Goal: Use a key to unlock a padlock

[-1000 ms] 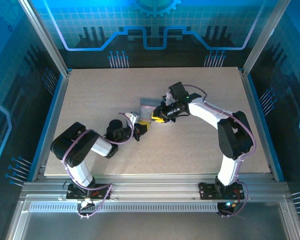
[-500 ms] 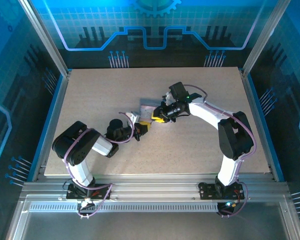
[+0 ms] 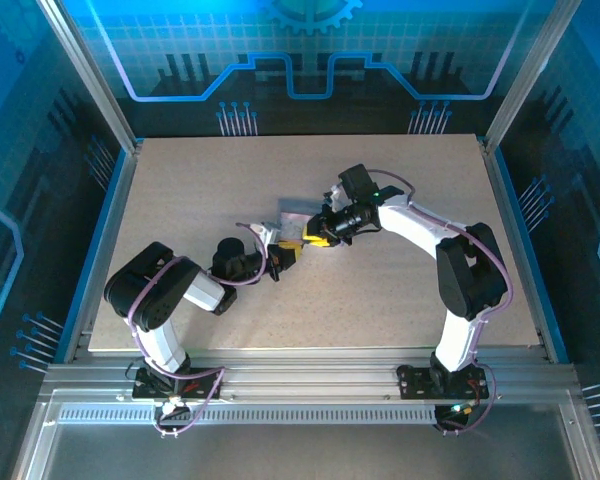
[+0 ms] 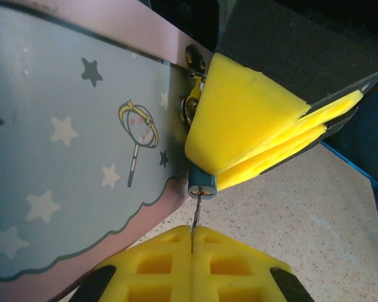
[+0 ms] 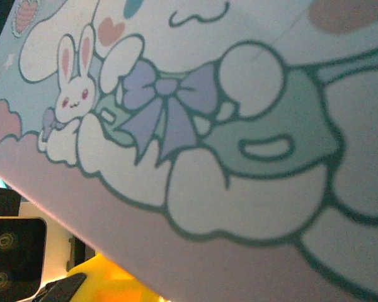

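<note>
Left hand (image 4: 192, 236) pinches key (image 4: 196, 214) — tip at padlock (image 4: 201, 187) keyhole; right hand (image 4: 209, 165) clamps padlock beside tin (image 4: 63, 126).

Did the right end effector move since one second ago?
No visible move. The right end effector with yellow fingers sits at the same spot over the beige table, no nearer its far edge, beside the pale lavender rectangular tin.

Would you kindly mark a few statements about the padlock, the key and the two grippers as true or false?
1. The left gripper pinches the key between its pads. True.
2. The key's tip meets the padlock. True.
3. The padlock lies loose, untouched. False: the right gripper is clamped on it, beside the tin.
4. The tin is plain. False: it carries printed stars and a rabbit.
</note>
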`<state>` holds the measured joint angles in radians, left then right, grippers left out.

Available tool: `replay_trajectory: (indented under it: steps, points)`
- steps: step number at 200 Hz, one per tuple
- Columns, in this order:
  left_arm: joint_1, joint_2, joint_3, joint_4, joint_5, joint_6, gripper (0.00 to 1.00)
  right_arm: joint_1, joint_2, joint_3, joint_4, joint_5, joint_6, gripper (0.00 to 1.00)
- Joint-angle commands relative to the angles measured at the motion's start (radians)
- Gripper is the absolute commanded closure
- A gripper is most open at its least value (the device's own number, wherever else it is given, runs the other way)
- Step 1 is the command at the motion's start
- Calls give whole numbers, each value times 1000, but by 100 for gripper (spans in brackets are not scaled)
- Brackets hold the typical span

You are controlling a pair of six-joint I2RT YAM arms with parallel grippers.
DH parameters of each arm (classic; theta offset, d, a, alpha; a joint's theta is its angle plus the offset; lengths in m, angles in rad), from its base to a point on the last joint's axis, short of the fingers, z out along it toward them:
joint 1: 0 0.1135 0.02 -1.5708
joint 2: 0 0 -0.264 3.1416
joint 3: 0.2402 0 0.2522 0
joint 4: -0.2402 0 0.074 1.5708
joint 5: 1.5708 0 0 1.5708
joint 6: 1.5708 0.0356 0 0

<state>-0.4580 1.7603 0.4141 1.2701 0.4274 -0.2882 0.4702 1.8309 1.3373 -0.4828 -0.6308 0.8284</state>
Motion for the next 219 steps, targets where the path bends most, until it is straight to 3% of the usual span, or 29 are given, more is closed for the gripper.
replay_trajectory:
  steps: [1, 42, 97, 144, 186, 219]
  points:
    - [9, -3, 39, 63, 28, -48, 100, -5, 2, 34, -8, -70, -33, 100]
    - [9, 16, 96, 69, 63, -172, 100, -3, 5, 10, 20, -67, -36, 100]
    - [-9, 14, 106, -6, 26, -158, 100, 2, 14, -12, 39, -41, -23, 100]
    - [-72, 41, 58, -81, -60, -196, 100, 11, 3, -71, 69, 94, -1, 81]
    - [-131, 43, 18, -102, -158, -226, 100, 28, -6, -143, 123, 178, 17, 76]
    - [-131, 22, 54, -215, -159, -223, 100, 39, -30, -181, 155, 209, 32, 54]
